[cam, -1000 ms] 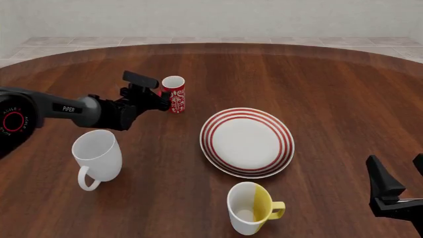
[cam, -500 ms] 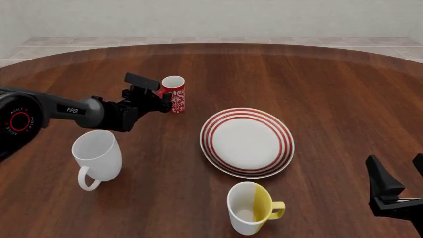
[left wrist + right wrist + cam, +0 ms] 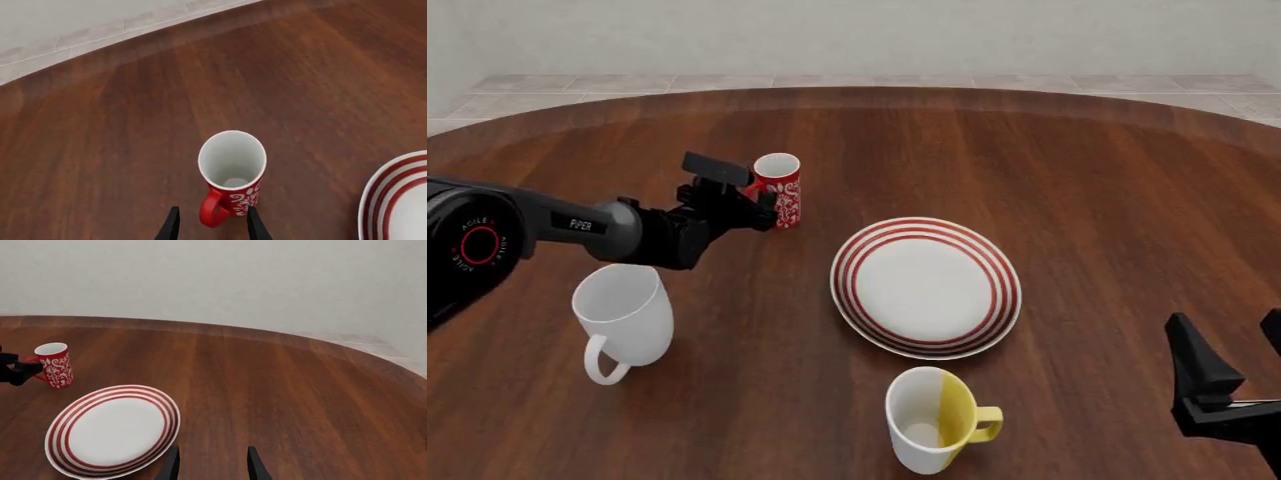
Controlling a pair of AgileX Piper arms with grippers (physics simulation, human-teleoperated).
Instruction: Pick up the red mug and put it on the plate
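at the red mug [image 3: 779, 188], left pincer [image 3: 751, 205] has edged closer.

Wooden table [image 3: 1068, 180] — tiled floor [image 3: 827, 82], pale wall [image 3: 868, 35]

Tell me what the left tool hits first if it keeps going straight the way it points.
The red mug. The left tool points straight at it, with the mug's handle already between the open fingers, so the handle is met first, then the mug's wall.
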